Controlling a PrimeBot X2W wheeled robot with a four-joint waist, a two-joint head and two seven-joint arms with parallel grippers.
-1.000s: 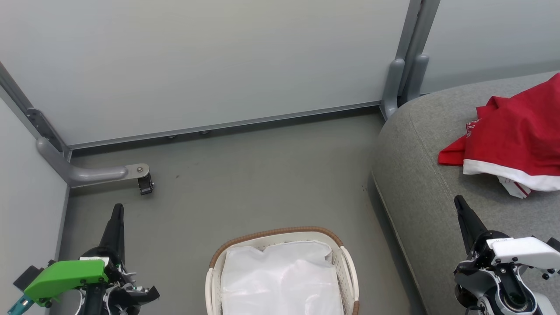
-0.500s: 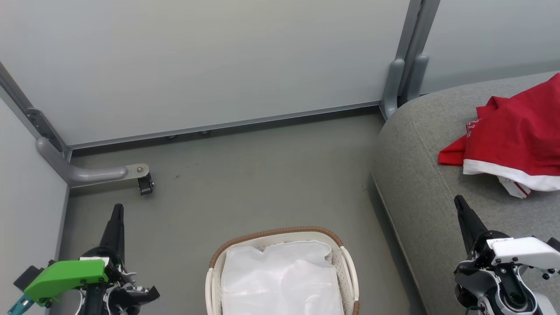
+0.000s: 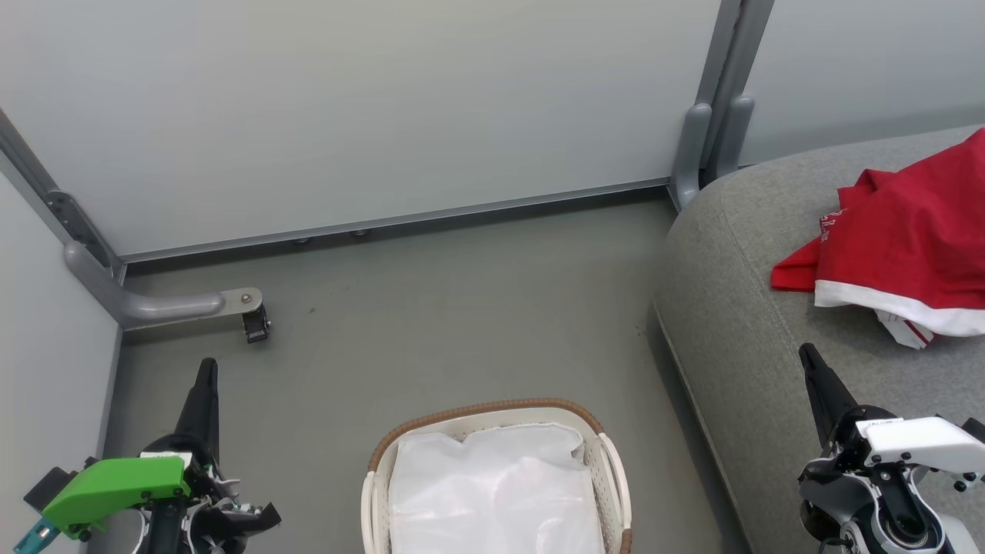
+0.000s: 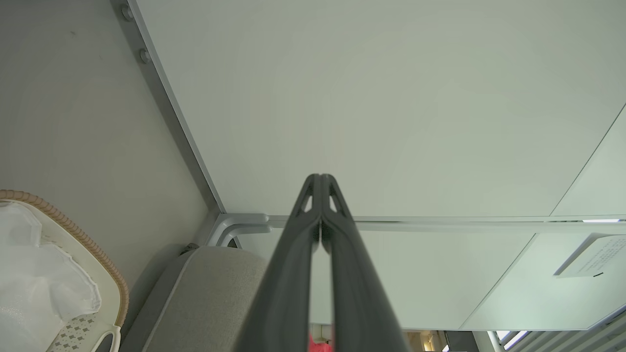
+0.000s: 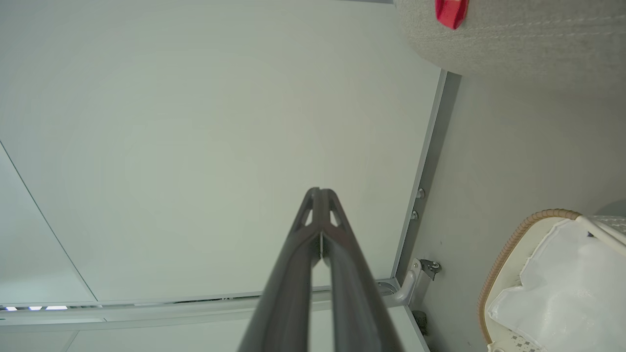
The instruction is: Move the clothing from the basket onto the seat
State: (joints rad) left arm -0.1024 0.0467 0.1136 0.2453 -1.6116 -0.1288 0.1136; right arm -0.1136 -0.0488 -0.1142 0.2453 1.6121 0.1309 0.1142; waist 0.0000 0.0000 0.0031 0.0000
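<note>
The red clothing (image 3: 908, 246) with a white hem lies in a heap on the grey seat (image 3: 739, 323) at the right; a red corner of the clothing (image 5: 451, 12) also shows in the right wrist view. The cream basket (image 3: 492, 412) with its brown rim stands on the floor at bottom centre, holding just its white liner (image 3: 492, 492). My left gripper (image 3: 206, 368) is shut and empty at the lower left, over the floor. My right gripper (image 3: 808, 355) is shut and empty at the lower right, above the seat's front part. In both wrist views the fingers (image 4: 320, 181) (image 5: 320, 193) are pressed together.
Pale partition panels (image 3: 385, 108) with grey metal frames close off the back and left. A bracket with a small caster (image 3: 254, 323) sticks out low on the left. Bare grey floor (image 3: 462, 308) lies between basket, panels and seat.
</note>
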